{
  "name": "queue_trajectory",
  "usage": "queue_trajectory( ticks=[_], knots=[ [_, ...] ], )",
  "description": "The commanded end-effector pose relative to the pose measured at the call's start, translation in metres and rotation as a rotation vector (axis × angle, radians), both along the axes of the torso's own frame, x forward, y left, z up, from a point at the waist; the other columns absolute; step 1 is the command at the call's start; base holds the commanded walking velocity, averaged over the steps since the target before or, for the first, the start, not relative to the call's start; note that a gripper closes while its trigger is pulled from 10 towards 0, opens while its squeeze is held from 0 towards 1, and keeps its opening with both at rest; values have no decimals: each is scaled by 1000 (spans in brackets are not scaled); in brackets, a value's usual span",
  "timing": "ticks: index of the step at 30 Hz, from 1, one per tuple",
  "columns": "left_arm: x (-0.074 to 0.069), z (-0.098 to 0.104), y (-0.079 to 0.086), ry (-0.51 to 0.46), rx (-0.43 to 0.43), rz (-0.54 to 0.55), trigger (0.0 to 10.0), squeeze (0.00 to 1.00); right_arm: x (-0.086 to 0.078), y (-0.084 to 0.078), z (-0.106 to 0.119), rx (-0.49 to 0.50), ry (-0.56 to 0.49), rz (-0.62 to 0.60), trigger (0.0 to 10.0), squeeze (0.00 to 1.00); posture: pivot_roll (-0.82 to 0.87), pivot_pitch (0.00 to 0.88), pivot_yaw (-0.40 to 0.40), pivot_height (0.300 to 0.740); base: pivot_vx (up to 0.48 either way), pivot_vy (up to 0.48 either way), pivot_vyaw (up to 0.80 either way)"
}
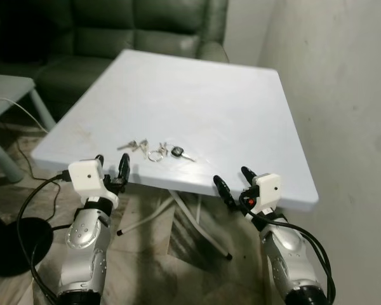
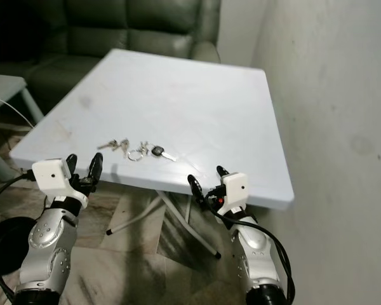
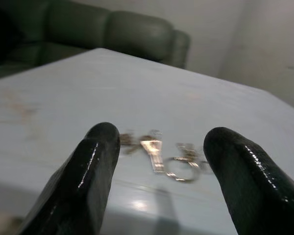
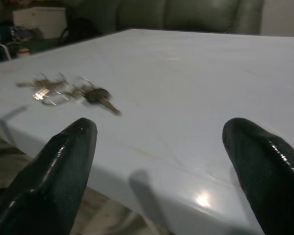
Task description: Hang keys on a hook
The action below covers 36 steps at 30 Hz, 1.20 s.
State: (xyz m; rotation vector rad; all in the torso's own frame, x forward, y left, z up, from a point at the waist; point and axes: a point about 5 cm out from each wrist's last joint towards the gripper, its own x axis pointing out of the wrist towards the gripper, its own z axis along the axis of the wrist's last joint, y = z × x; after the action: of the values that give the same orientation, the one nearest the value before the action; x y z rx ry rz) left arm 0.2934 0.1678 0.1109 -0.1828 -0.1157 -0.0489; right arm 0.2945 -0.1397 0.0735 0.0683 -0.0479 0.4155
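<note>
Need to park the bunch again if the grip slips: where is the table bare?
The white table is bare from the keys back to the sofa and across to the wall-side edge. Only the near edge is crowded: keys, left gripper, right gripper.

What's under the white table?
Under the table you can see thin white metal legs crossing above a patterned floor. The tabletop covers where they join.

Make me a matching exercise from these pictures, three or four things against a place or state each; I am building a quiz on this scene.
Things:
1. keys
2. left gripper
3. right gripper
4. sofa

Places or states:
A. beyond the table's far edge
B. open, at the near edge, right of the keys
C. lying flat on the white table
D. open, at the near edge, just before the keys

Pairs: 1-C, 2-D, 3-B, 4-A
</note>
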Motion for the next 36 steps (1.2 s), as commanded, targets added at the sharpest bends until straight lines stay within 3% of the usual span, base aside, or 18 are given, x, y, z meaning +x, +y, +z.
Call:
queue_trajectory(
  ticks=[1, 36],
  knots=[
    [-1, -1, 2, 3, 12, 2, 10000, 0, 0, -2, 2, 7, -1, -3, 10000, 0, -50, 0, -30, 740, 0, 401, 0],
    [0, 1, 5, -14, 16, 18, 10000, 0, 4, -5, 3, -24, 9, 17, 10000, 0, -37, 0, -51, 740, 0, 402, -15]
  ],
)
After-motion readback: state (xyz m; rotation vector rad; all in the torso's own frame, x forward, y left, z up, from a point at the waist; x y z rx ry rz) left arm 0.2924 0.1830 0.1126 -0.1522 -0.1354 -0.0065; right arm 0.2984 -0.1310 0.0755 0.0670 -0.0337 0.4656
